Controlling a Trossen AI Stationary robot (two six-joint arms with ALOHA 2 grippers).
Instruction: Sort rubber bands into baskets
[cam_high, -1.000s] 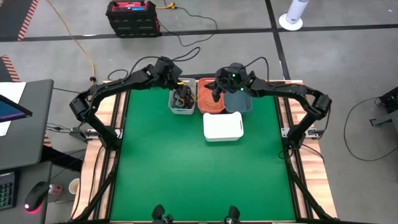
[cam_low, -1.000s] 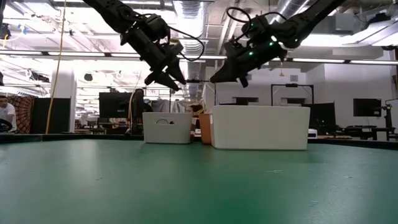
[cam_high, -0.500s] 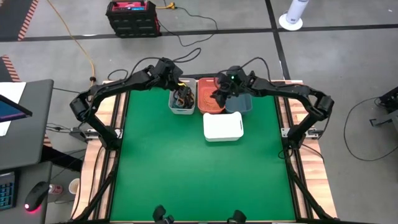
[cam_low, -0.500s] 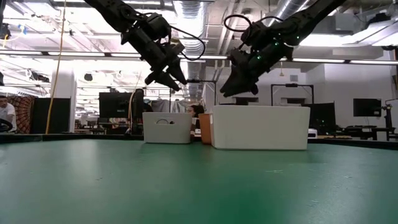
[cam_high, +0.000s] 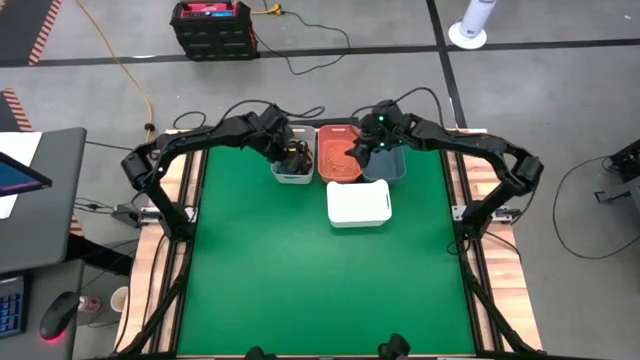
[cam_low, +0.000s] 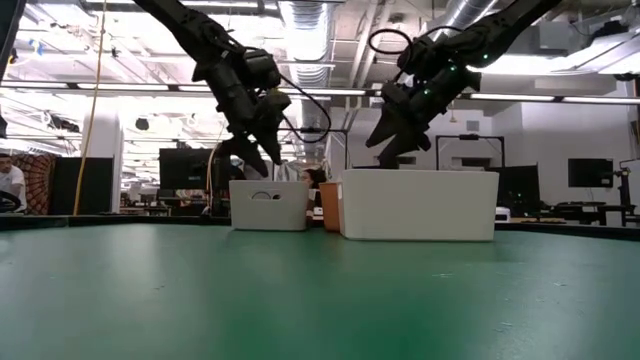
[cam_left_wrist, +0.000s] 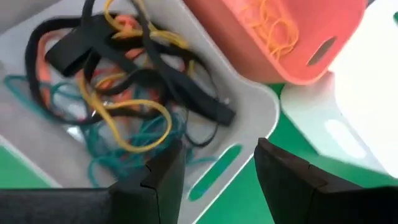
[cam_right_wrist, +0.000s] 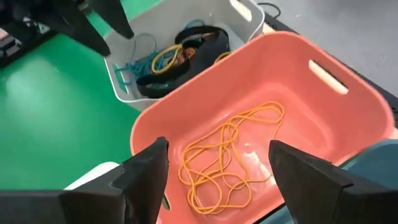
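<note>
The green felt-covered table (cam_high: 300, 260) fills the middle of the high view. Four small rectangular plastic baskets sit clustered in its upper centre. The white basket (cam_high: 358, 203) lies nearest the frame's middle. Above it runs a row of three: the light grey basket (cam_high: 293, 176) on the left, the coral-orange basket (cam_high: 338, 160) in the centre, and the dark slate-blue basket (cam_high: 390, 168) on the right.

The left gripper (cam_left_wrist: 214, 165) hangs just over the grey basket's near corner, its dark fingers spread apart and holding nothing. The right gripper (cam_right_wrist: 217, 163) hovers above the coral basket, fingers likewise parted and empty.

The tangled heap of thin elastic rubber bands (cam_left_wrist: 118, 102) fills the grey basket in the upper left of the left wrist view. It mixes black, yellow-orange, teal-blue and a few reddish loops, and sits just beyond the left fingers. A few loose yellow-orange bands (cam_right_wrist: 227, 158) lie flat on the coral basket's floor, directly between and below the right fingers.

These bands look feather-light, limp and stretchy. They will likely snag on each other, so one lifted loop may drag others along. A raised arc standing clear of the heap, such as the yellow loop near the pile's edge, seems the best place to pinch.
</note>
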